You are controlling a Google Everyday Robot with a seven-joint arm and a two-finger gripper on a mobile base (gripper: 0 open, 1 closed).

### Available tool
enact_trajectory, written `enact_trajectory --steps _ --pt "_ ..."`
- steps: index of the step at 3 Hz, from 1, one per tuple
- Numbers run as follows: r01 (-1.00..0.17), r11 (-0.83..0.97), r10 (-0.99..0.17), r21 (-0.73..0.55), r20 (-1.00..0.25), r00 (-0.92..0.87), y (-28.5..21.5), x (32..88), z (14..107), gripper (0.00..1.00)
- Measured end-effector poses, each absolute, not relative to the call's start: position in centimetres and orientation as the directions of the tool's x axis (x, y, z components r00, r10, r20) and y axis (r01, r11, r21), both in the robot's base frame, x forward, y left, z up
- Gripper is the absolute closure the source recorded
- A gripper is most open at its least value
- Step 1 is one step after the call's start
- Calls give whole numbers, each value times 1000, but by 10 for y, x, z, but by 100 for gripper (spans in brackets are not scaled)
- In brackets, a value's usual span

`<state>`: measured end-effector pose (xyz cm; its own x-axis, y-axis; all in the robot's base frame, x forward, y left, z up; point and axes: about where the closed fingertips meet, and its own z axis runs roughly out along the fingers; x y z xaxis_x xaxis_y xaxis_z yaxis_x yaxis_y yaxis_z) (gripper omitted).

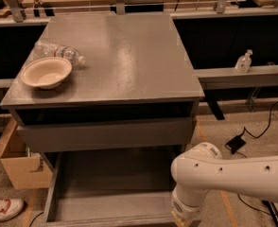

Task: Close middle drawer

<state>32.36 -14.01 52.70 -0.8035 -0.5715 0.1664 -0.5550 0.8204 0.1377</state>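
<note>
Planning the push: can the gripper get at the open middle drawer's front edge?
Probably yes. The gripper, at the bottom edge of the view, is right by the front right corner of the pulled-out middle drawer; nothing shows between them.
</note>
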Motion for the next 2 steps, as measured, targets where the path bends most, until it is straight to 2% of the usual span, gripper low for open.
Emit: enact_trajectory --steps 2 --pt "-478 868 -496 133 219 -840 -158 321 441 100"
